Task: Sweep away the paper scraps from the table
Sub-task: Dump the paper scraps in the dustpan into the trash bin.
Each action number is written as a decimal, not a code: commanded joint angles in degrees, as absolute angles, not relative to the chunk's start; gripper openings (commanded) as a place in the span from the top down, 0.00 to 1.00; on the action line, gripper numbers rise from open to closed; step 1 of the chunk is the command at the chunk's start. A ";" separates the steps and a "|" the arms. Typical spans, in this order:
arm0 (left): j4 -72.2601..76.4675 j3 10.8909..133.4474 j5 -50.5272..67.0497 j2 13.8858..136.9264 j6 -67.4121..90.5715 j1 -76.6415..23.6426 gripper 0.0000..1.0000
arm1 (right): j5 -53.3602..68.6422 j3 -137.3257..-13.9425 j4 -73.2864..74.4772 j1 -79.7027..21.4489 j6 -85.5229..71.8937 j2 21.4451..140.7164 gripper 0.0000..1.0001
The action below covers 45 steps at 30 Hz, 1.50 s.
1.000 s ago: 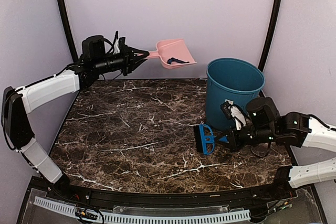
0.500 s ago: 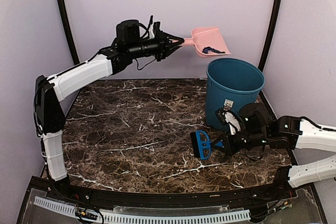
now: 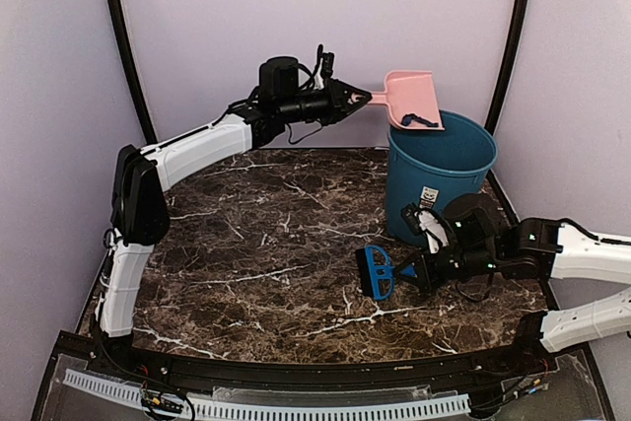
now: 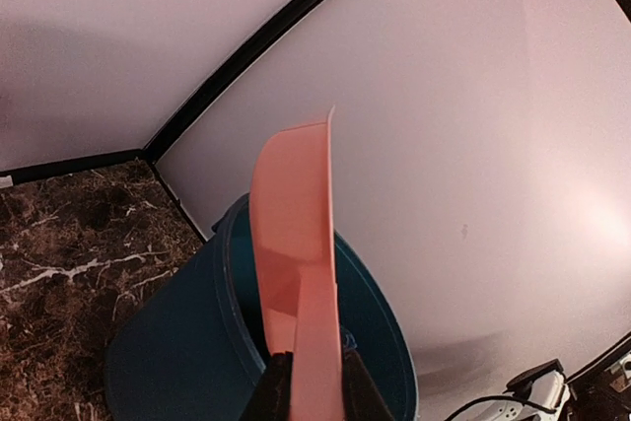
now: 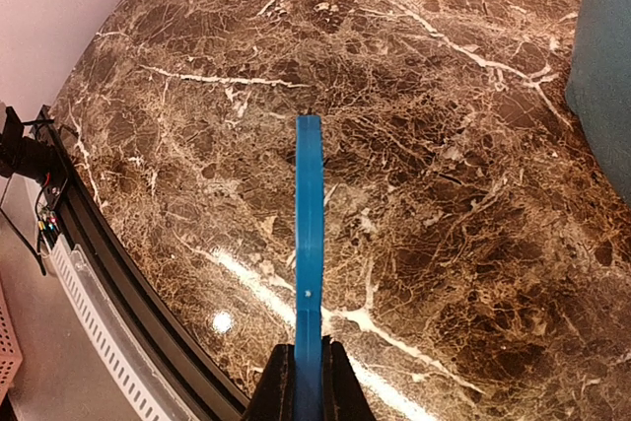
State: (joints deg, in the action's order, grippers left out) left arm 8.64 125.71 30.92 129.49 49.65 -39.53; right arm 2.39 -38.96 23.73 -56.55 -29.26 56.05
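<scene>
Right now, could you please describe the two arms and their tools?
The left arm and right arm have white shells and black joints. The left tool is black, with loose black cables behind it. The right tool is black, with small green lights nearby.

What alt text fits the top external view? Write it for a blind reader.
The left gripper holds a pink dustpan tipped over a teal bin at the back right of a marble table, a dark scrap at the pan's lip. The right gripper holds a blue hand brush low before the bin.
</scene>
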 commanded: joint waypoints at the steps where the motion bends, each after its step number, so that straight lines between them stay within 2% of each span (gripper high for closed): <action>1: 16.21 129.38 33.36 129.22 39.24 -39.98 1.00 | 2.89 -38.98 20.77 -56.85 -29.58 56.57 1.00; 12: 20.99 130.28 40.15 130.72 26.93 -40.24 1.00 | 3.16 -39.29 20.68 -56.91 -29.28 57.35 1.00; 18: 14.15 132.83 35.91 130.56 13.16 -41.56 1.00 | 3.38 -39.37 20.47 -56.86 -29.18 57.85 1.00; 29: 10.30 132.06 32.05 127.28 1.90 -42.44 1.00 | 3.23 -39.68 20.58 -56.83 -29.14 58.09 1.00; 45: 17.18 116.84 30.45 116.09 -12.01 -43.41 1.00 | 3.36 -40.07 20.15 -56.83 -28.92 58.99 1.00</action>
State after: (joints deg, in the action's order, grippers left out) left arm 11.07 120.40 30.68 122.72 -8.60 -42.98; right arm 3.05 -38.98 22.65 -56.55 -29.21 58.43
